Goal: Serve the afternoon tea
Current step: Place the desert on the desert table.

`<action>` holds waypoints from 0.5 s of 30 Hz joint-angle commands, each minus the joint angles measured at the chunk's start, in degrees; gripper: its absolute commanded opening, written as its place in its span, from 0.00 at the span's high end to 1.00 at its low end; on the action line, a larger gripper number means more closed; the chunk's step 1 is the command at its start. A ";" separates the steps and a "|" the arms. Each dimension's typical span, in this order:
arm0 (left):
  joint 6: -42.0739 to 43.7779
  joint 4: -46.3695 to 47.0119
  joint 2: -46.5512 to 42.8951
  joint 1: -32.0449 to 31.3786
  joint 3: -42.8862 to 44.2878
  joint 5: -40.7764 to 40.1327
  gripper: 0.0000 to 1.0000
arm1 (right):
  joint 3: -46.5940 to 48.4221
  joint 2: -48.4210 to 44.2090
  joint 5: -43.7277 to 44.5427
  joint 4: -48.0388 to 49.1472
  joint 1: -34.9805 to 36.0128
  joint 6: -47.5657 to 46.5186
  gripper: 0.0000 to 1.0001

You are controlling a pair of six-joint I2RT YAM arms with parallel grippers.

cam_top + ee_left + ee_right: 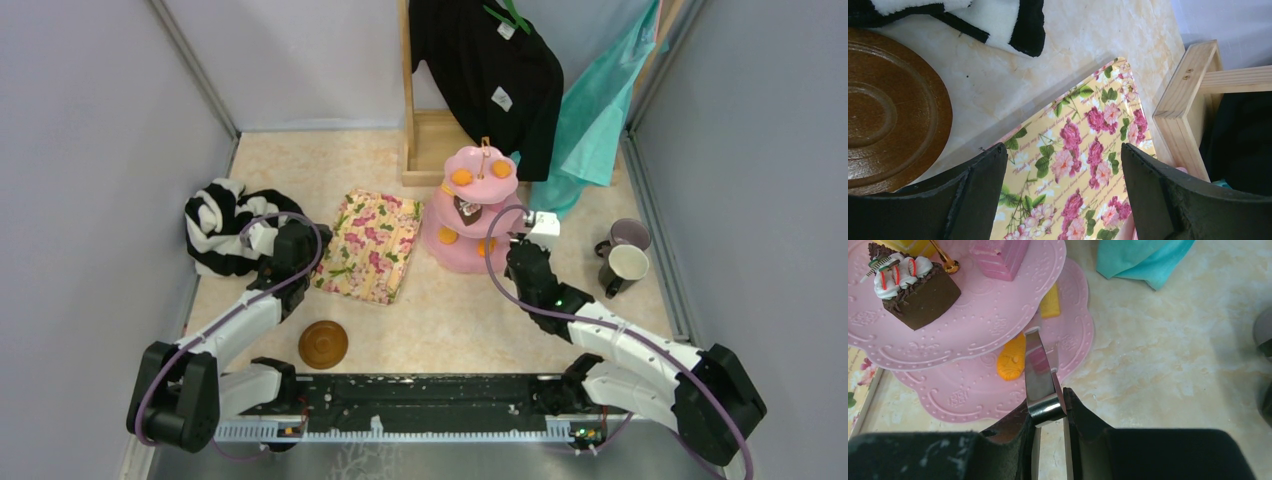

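**Top view:** A cream, marble-patterned table sits boxed in by plain grey walls. A wooden rack at the back carries a black garment and a teal cloth. The pink cake stand stands just in front of the rack, with orange pastries on its tiers. The lilac mug and the dark mug stand side by side near the right wall. A brown saucer lies near the front edge. The left gripper hangs between a striped garment and a floral cloth. The right gripper is just beside the stand's lowest tier.

**Left wrist:** The left gripper's jaws stand wide apart with nothing between them, above the floral cloth. A brown saucer lies on the bare marbled surface at left. The striped garment is beyond it, and the rack's pale wooden base is at right.

**Right wrist:** The right gripper is clamped on shiny metal tongs, whose tips reach over the stand's bottom tier beside an orange pastry. A yellow pastry shares that tier. On the tier above sit a chocolate cake slice and a pink cake piece. The teal cloth trails onto the table beyond.
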 commanded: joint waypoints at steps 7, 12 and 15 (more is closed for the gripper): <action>0.85 0.10 -0.20 -0.38 1.34 -0.17 0.11 | 0.32 -1.90 1.50 -1.15 0.55 -0.89 1.00; 0.78 0.19 -0.31 -0.38 1.12 -0.15 0.11 | 0.46 -3.67 1.96 -2.40 1.05 -0.91 1.00; 0.74 0.18 -0.44 -0.38 1.03 -0.32 0.11 | 0.83 -4.48 2.29 -3.25 1.65 -1.01 1.00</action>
